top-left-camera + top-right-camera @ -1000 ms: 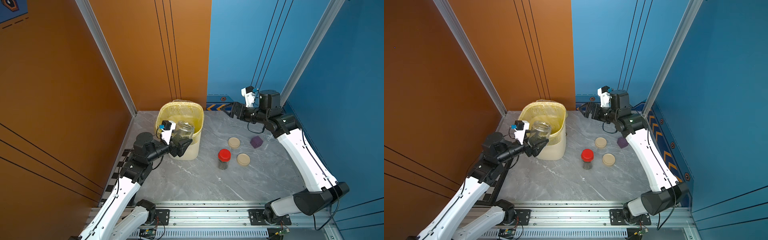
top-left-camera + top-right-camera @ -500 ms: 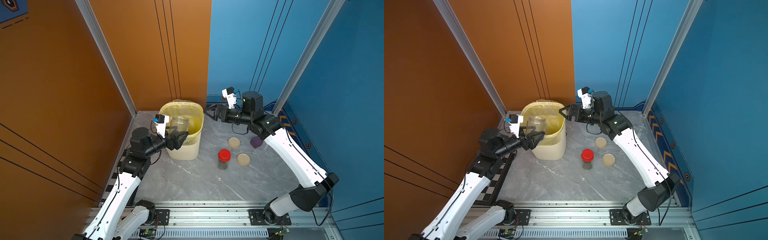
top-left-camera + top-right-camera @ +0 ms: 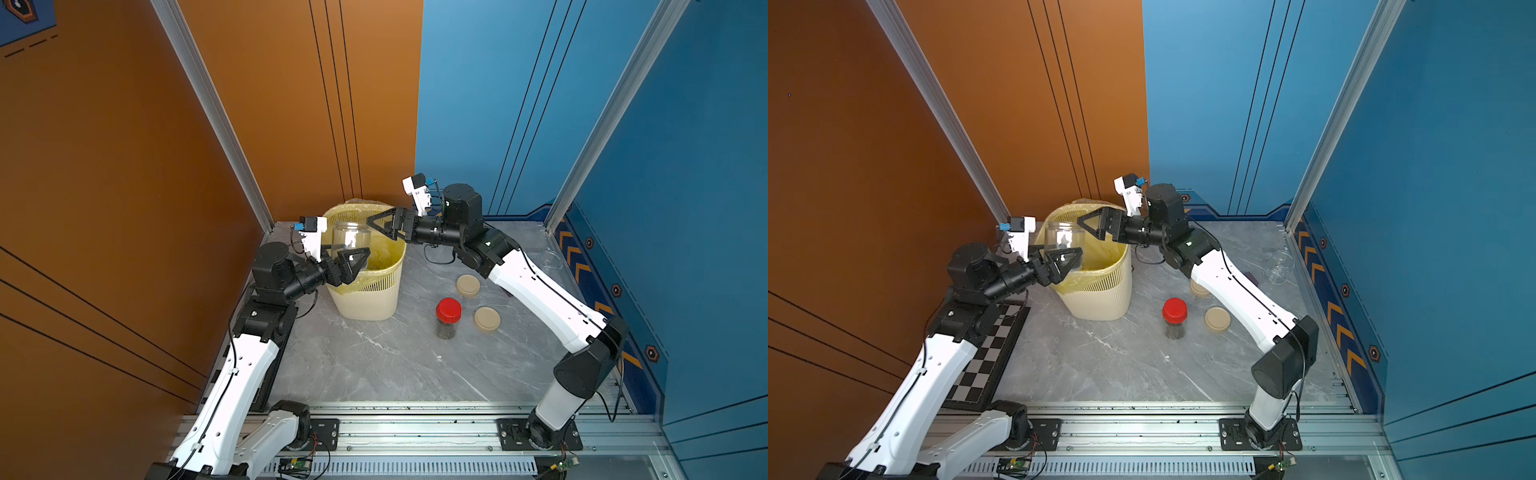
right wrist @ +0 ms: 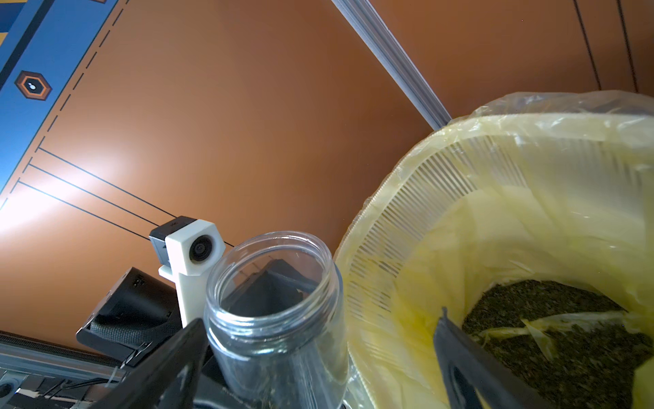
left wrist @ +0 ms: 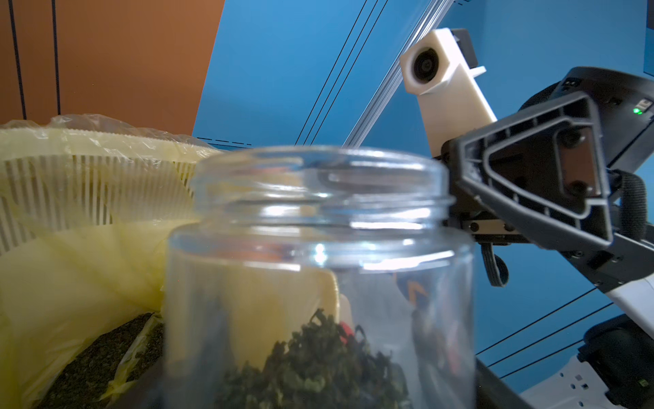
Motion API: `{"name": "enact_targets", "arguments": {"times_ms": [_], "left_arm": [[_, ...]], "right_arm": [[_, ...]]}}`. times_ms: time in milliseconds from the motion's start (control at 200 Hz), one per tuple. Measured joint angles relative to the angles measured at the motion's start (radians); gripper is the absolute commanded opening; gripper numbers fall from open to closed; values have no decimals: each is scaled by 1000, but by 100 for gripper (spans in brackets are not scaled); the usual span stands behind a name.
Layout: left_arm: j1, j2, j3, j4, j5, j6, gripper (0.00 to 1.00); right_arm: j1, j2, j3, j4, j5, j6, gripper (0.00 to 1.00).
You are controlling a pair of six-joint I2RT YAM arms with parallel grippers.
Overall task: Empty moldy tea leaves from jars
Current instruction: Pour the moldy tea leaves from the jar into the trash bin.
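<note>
My left gripper (image 3: 353,259) is shut on an open clear jar (image 3: 351,239), held upright at the near left rim of the bin (image 3: 365,291). A clump of dark green tea leaves (image 5: 318,364) lies in the jar's bottom. My right gripper (image 3: 380,226) is open above the bin, right beside the jar's mouth (image 4: 272,269), with its fingers (image 4: 159,371) spread wide and nothing gripped. A second jar with a red lid (image 3: 448,320) stands on the table with dark leaves inside. A third, empty jar (image 3: 1279,266) stands by the right wall.
The cream slatted bin (image 3: 1100,299) has a yellow bag holding loose tea leaves (image 4: 566,336). Two beige lids (image 3: 468,285) (image 3: 486,319) lie near the red-lidded jar (image 3: 1174,318). A checkerboard (image 3: 988,353) lies under my left arm.
The left gripper has brought the jar from tilted at the bin's rim to upright and a little further left. The right arm has swung left from the back to the jar.
</note>
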Motion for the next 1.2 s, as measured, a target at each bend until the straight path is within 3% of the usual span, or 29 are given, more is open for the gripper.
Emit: {"name": "enact_targets", "arguments": {"times_ms": [460, 1201], "left_arm": [[23, 22, 32, -111, 1, -34, 59], [77, 57, 44, -139, 74, -63, 58]], "right_arm": [[55, 102, 10, 153, -46, 82, 100], [77, 163, 82, 106, -55, 66, 100]]}}
